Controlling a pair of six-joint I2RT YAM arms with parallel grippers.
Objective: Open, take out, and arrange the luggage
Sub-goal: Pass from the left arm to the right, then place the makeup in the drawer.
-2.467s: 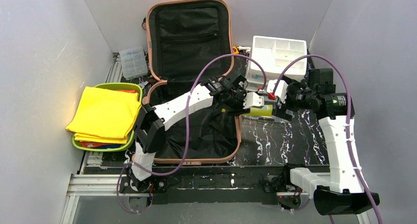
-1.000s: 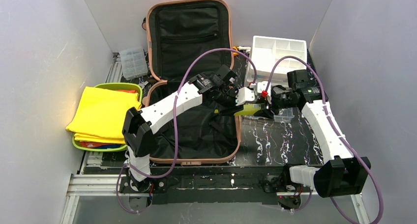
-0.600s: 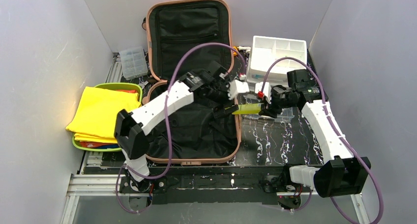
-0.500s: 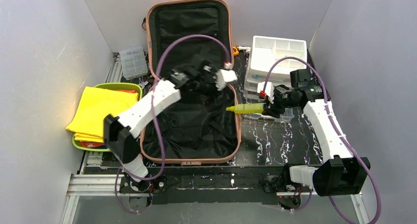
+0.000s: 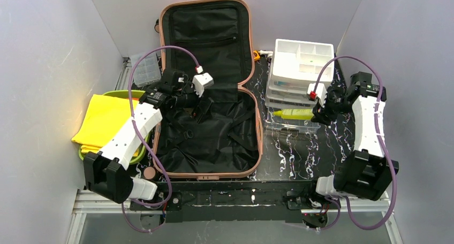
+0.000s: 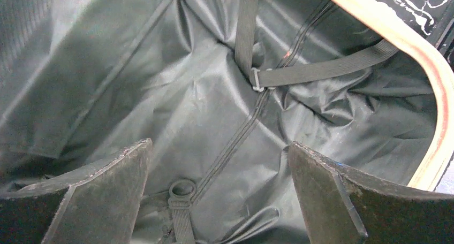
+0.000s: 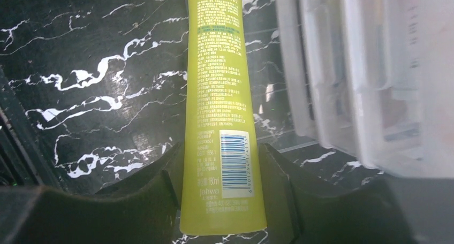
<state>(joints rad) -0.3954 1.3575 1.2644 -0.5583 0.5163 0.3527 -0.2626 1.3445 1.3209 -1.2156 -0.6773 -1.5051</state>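
The luggage (image 5: 214, 142) lies open across the middle of a black, white-veined table (image 5: 300, 153), boxed in on three sides by plain grey walls (image 5: 48, 56). The left gripper (image 6: 218, 144) hangs over its lining, jaws wide apart. The right gripper (image 7: 222, 169) is clamped on a yellow-green tube (image 7: 217, 83) beside the white organizer (image 5: 302, 54).

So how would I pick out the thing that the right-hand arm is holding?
Find the big pink suitcase lying open in the middle, then the white drawer organizer to its right. Just in front of that, the right gripper holds a slim lime-yellow tube lying sideways. It is the only tube in sight, with fine print and a barcode on it.
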